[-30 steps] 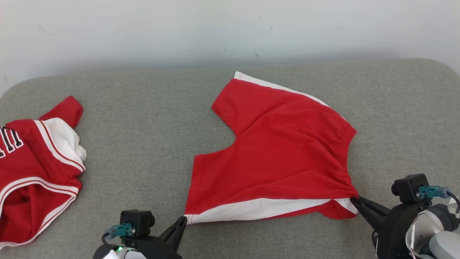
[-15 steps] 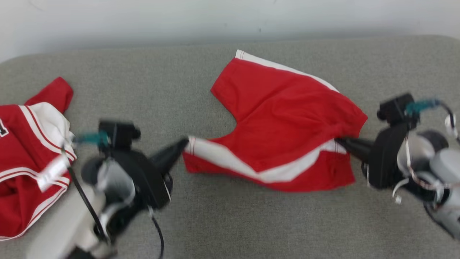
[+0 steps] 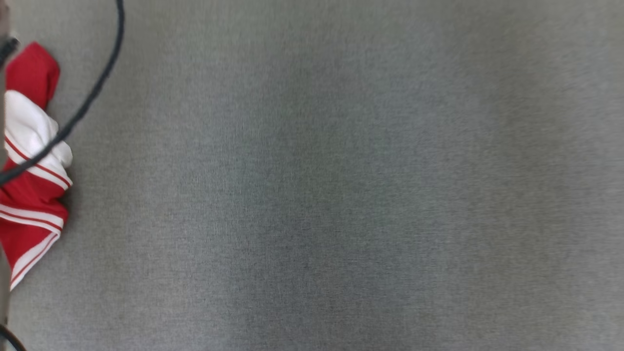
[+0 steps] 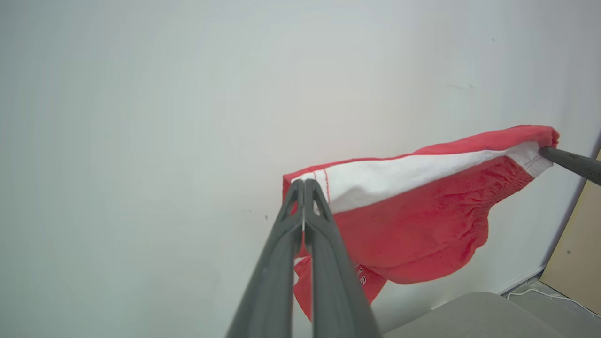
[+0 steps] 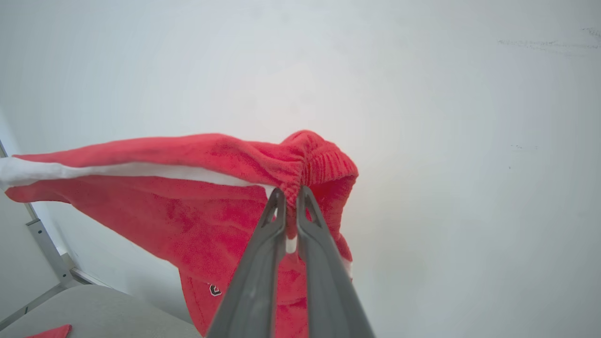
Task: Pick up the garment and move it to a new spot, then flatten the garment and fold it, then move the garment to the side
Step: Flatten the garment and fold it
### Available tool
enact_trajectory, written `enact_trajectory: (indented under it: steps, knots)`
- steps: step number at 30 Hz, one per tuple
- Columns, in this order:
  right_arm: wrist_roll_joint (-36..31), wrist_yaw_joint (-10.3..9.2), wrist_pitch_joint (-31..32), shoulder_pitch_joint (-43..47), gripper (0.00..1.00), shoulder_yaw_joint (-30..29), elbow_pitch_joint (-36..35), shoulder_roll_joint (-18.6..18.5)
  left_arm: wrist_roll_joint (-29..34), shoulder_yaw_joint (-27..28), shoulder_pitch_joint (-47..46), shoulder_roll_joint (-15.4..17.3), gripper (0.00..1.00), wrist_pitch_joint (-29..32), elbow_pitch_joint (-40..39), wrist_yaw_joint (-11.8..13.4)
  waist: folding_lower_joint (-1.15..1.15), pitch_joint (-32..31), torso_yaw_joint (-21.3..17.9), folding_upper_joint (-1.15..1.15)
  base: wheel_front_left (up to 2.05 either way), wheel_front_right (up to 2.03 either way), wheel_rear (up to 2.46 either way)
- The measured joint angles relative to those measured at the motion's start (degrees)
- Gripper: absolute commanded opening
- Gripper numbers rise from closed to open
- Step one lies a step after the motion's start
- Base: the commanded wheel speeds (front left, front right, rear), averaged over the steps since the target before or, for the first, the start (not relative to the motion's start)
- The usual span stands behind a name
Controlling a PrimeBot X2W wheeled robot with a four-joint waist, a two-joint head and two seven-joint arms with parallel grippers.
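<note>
The garment [image 4: 422, 220], red shorts with a white side stripe, hangs in the air in front of a white wall, stretched between both grippers. In the left wrist view my left gripper [image 4: 304, 185] is shut on the hem corner at the end of the white stripe. A dark finger of the right gripper [image 4: 570, 162] holds the far corner at that view's right edge. In the right wrist view my right gripper [image 5: 291, 192] is shut on the gathered waistband of the garment [image 5: 188, 202], which droops below and to the left.
The grey padded surface [image 3: 317, 195] lies below. A second red and white jersey [image 3: 29, 161] rests at its left edge, with a dark cable [image 3: 92, 92] crossing in front. A wooden panel [image 4: 575, 253] and a metal frame [image 5: 47, 249] stand by the wall.
Both grippers have lifted the garment off the grey surface and up out of the head view. The head camera has also shifted.
</note>
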Motion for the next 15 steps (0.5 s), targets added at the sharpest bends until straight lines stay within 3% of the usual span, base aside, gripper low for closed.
enact_trajectory:
  steps: [5, 8, 14, 15]
  knots:
    - [-1.5, 4.31, -6.1, 6.5, 0.0, 4.3, 2.2, 1.0, 0.7, -1.9, 6.2, -0.1, 0.0, -5.5, -1.5, -1.7, 0.01, 3.9, 1.0, 0.01, 0.0, 0.0, 0.0]
    - [-0.7, 4.42, -10.1, 18.8, 0.0, 7.1, 5.3, 0.8, 1.5, -6.7, 18.7, -0.3, 0.0, -8.1, 1.9, -2.8, 0.03, 5.5, 1.7, 0.02, 0.0, 0.0, 0.0]
    - [1.2, 4.42, -14.9, 31.2, 0.0, 11.0, 6.5, -0.3, 2.4, -10.7, 31.8, -0.4, 0.0, -12.0, 3.7, -3.5, -0.01, 3.7, 1.9, 0.01, 0.0, 0.0, 0.0]
    - [2.8, 4.41, -16.1, 36.8, 0.0, 14.2, 5.8, -1.2, 2.5, -12.5, 37.5, -0.3, 0.0, -13.0, 4.5, -3.7, -0.01, 1.8, 1.6, 0.01, 0.0, 0.0, 0.0]
